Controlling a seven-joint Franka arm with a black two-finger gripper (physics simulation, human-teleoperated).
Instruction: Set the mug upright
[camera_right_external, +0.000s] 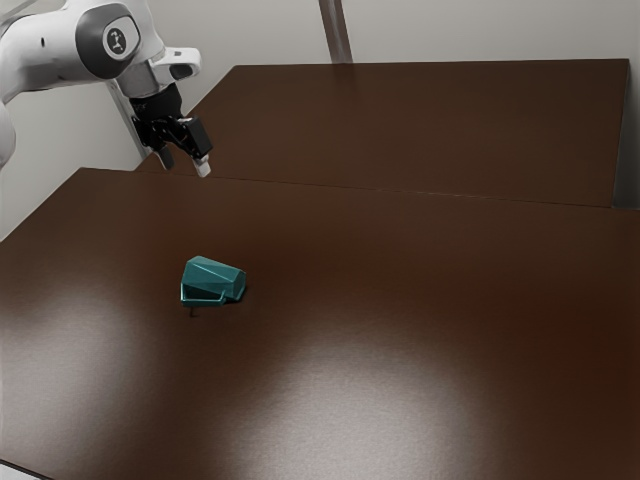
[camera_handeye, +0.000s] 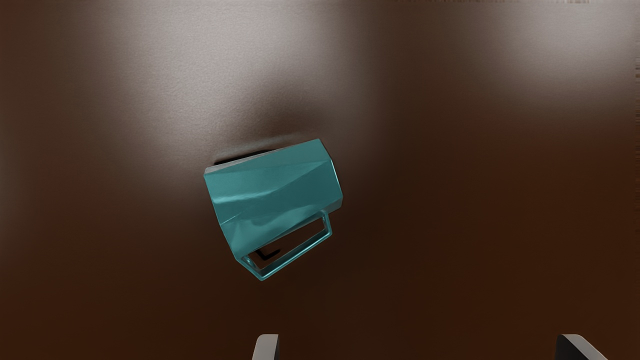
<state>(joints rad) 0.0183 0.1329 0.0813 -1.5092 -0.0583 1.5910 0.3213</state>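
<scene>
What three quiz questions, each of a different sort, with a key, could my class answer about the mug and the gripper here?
1. Fill in the colour: the mug on the table is ____.

2. Choose one: the fingers of the gripper are
A) shut on the mug's handle
B) open, holding nothing
C) pushed inside the mug

3. True or false: the mug already stands upright.

Key: 1. teal; 2. B; 3. false, it lies on its side.
</scene>
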